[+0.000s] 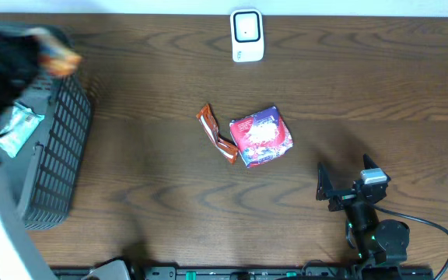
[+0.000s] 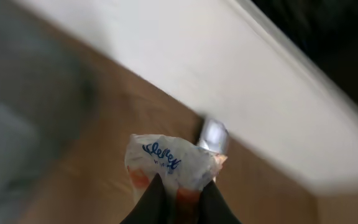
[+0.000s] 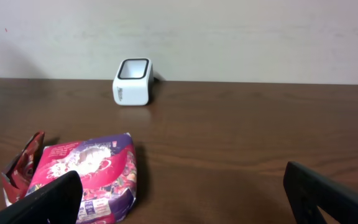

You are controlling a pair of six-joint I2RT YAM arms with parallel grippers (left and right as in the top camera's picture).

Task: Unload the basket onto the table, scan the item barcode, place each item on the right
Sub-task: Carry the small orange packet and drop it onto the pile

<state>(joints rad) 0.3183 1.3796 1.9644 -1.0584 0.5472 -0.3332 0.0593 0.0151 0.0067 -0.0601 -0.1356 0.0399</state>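
Note:
My left gripper (image 2: 184, 188) is shut on a white and orange Kleenex tissue pack (image 2: 165, 160), held in the air above the wooden table. In the overhead view this arm is a dark blur at the far left, with the orange pack (image 1: 59, 56) showing over the basket. The white barcode scanner (image 1: 247, 35) stands at the table's back edge, also visible as a scanner (image 3: 133, 82) from the right wrist. My right gripper (image 1: 346, 177) rests at the front right, its jaws (image 3: 185, 199) wide open with nothing between them.
A grey mesh basket (image 1: 57, 155) at the left holds a teal packet (image 1: 18, 128). A red-purple snack bag (image 1: 261, 136) and a brown-orange wrapper (image 1: 215, 132) lie mid-table, the bag (image 3: 86, 174) just ahead of my right gripper's left finger.

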